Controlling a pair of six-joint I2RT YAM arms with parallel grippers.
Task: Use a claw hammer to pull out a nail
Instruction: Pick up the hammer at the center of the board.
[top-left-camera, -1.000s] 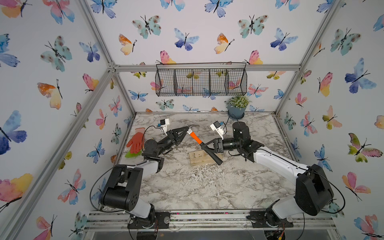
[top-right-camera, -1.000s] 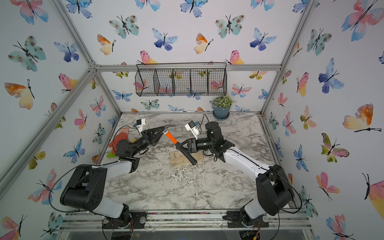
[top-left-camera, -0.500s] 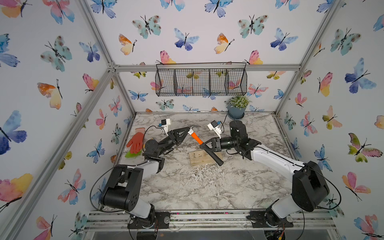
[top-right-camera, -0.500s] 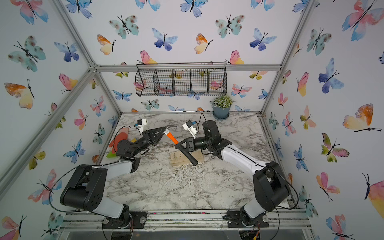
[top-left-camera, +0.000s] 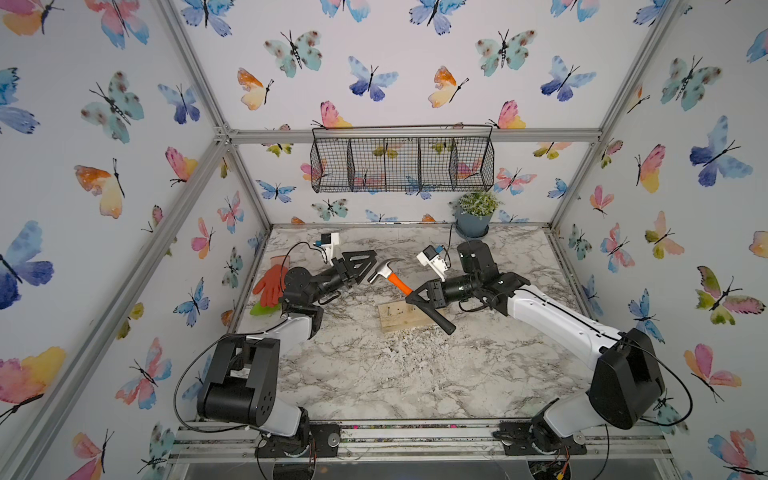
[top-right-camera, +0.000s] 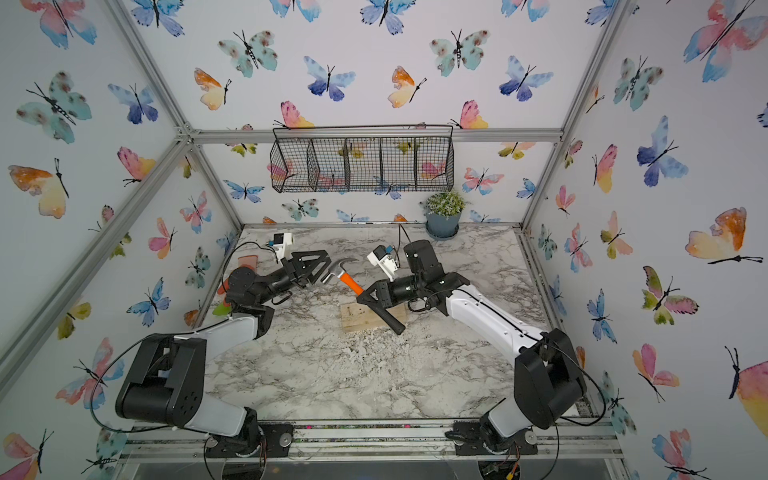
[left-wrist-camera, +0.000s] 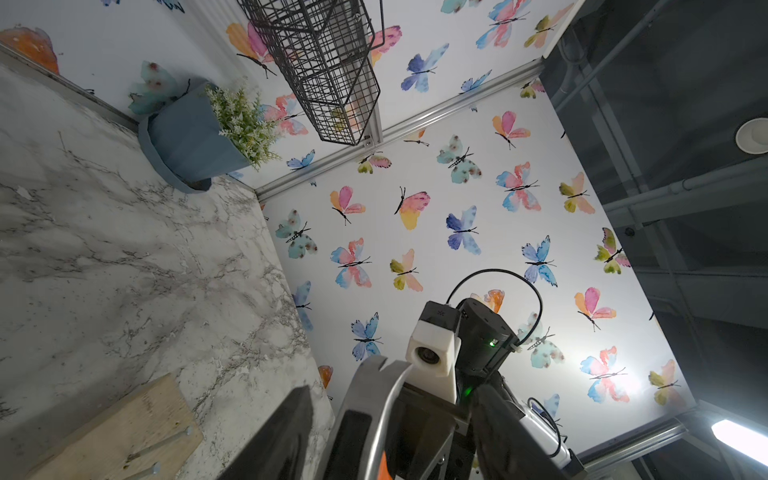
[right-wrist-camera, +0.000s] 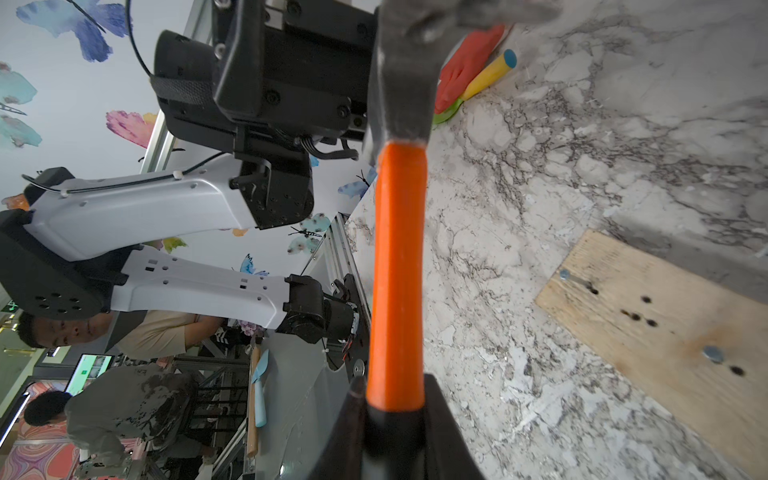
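While the right gripper (top-left-camera: 415, 296) clenches the hammer (top-left-camera: 397, 283) where the orange neck meets the black handle, the left gripper (top-left-camera: 367, 268) stands released. In the left wrist view its fingers (left-wrist-camera: 282, 432) sit apart on either side of the steel head and do not press it. The hammer hangs near the centre in both top views, above the table (top-left-camera: 374, 374). Its head points toward the left arm and its black butt slants down over the board (top-left-camera: 392, 320). Whether the butt touches the wood I cannot tell. Two nails (right-wrist-camera: 573, 279) stand up from the board.

The step in hand looks like a regrip, so the right grip alone must carry the tool until the left closes on it again. To do it well, the left gripper should close on the orange neck, clear of the curved claw, so that nothing snags and twists the head. The right clamp should hold tight, since a grip this near the neck gives a short lever and the handle could turn in it. Next the head needs tipping so the claw's slot faces a nail. A free gripper could usefully press the board down.
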